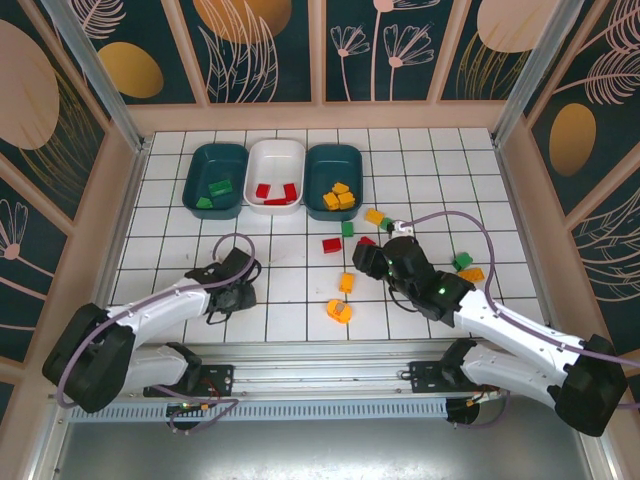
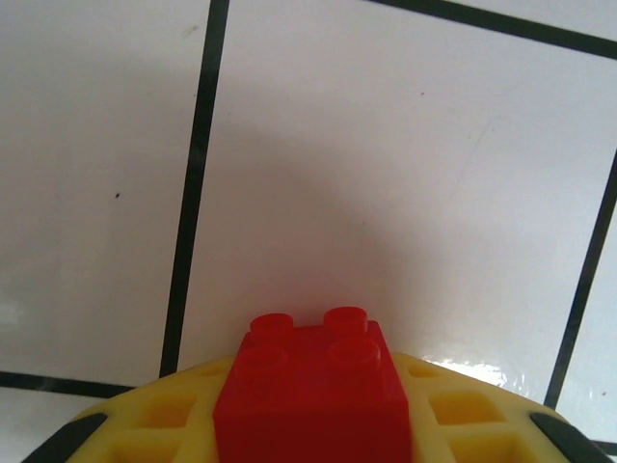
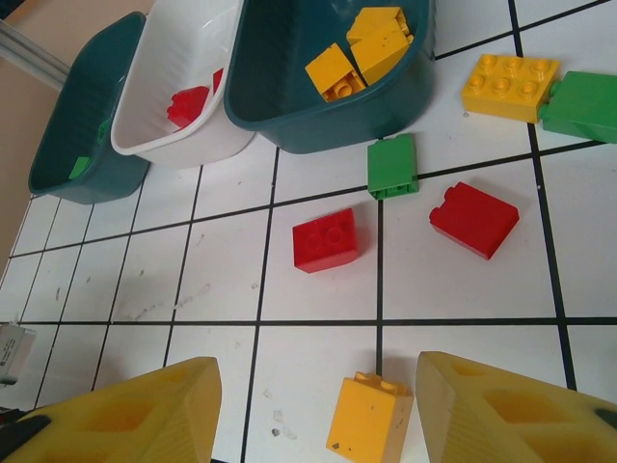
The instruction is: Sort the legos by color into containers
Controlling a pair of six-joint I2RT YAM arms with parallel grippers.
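In the top external view we see the left gripper (image 1: pixel 236 287) low over the tiled table (image 1: pixel 160 250), well short of the three containers: the left teal tub (image 1: pixel 200 165) holding green legos, the white tub (image 1: pixel 276 152) holding red ones and the right teal tub (image 1: pixel 334 153) holding orange ones. From above, the arm covers whatever lies between its fingers, and we cannot tell their state here. The right gripper (image 1: pixel 364 256) stands among loose legos. A red block (image 1: pixel 332 245) lies ahead and left of its fingertips, and a green block (image 1: pixel 348 229) lies ahead. An orange ring (image 1: pixel 340 312) and an orange block (image 1: pixel 346 283) lie behind and to the left. The left wrist view supplies what the top view lacks: a red brick (image 2: pixel 313 386), studs up, sits between the yellow fingers (image 2: pixel 145 420). A pad lies against each flank with no gap showing, so we read these fingers as clenched on the brick. Bare tile lies beyond the fingertips. The right wrist view shows the right gripper's fingers (image 3: pixel 145 405) spread wide and grasping nothing. An orange brick (image 3: pixel 369 417) lies on the tile between them, close beside the right finger. Ahead of the fingertips lie two red blocks and the green one, with the tubs beyond.
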